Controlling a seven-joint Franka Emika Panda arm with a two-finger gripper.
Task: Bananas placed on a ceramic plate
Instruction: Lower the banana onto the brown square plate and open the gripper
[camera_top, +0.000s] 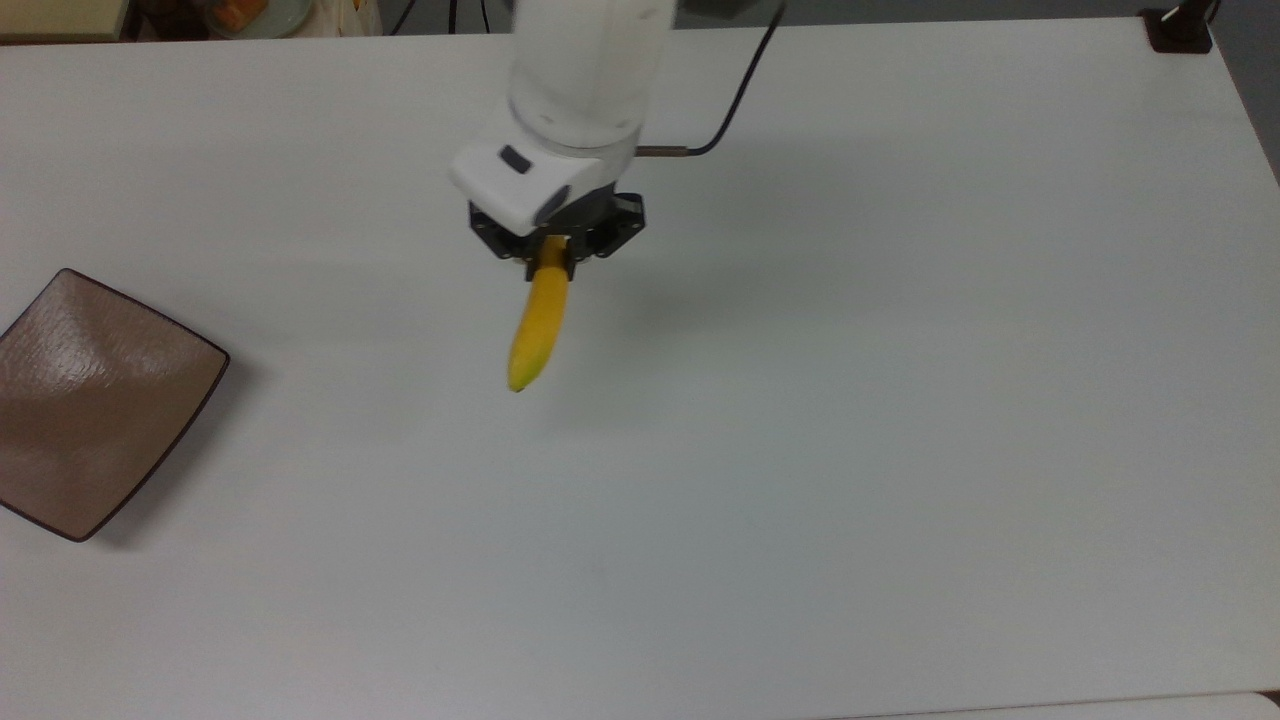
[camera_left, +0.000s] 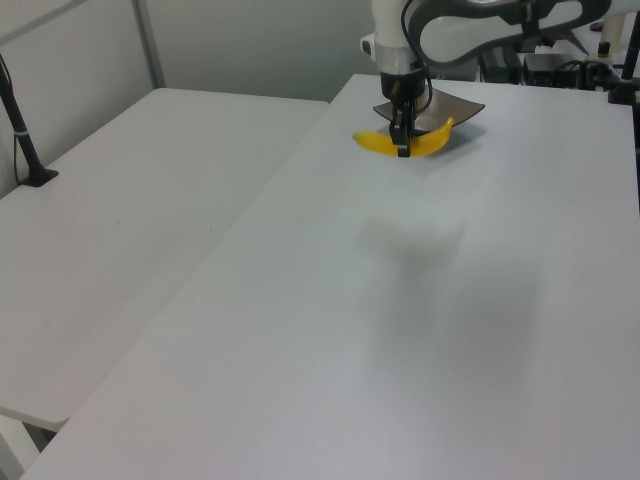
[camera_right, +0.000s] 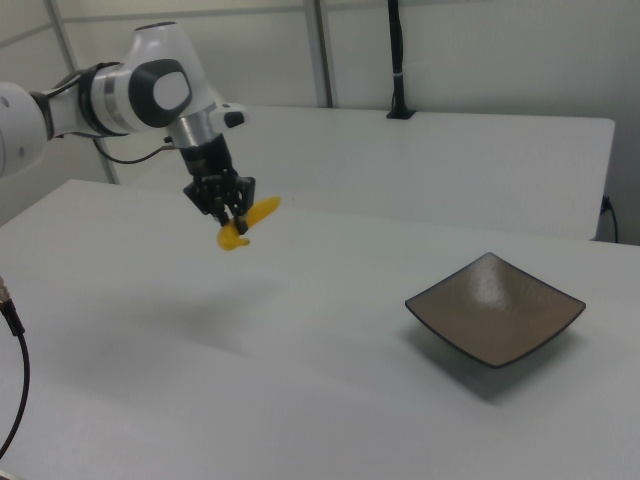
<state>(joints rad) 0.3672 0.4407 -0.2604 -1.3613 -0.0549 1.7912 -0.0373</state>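
Gripper (camera_top: 553, 252) hangs above the white table (camera_top: 800, 450), fingers closed on a banana (camera_top: 533, 325) near its middle, fruit lifted clear of the surface. In the top view the banana shows smooth and bright yellow, a gentle curve tapering to a faintly greenish tip that points toward the top view's bottom; its other end is hidden under the white wrist. In the left view the gripper (camera_left: 402, 140) pinches the banana (camera_left: 432, 142) crosswise, both ends sticking out to either side, the slim stem end turned up toward the left view's right. In the right view the gripper (camera_right: 236, 222) holds the banana (camera_right: 259, 213) tilted, a soft shadow lying on the table below. Plate (camera_top: 95, 400) sits at the top view's left edge: square, glossy brown, rounded corners, thin dark rim, faintly rippled face. It is well apart from the banana, bare table between them. In the right view the plate (camera_right: 495, 308) lies toward the right view's right, nothing on it.
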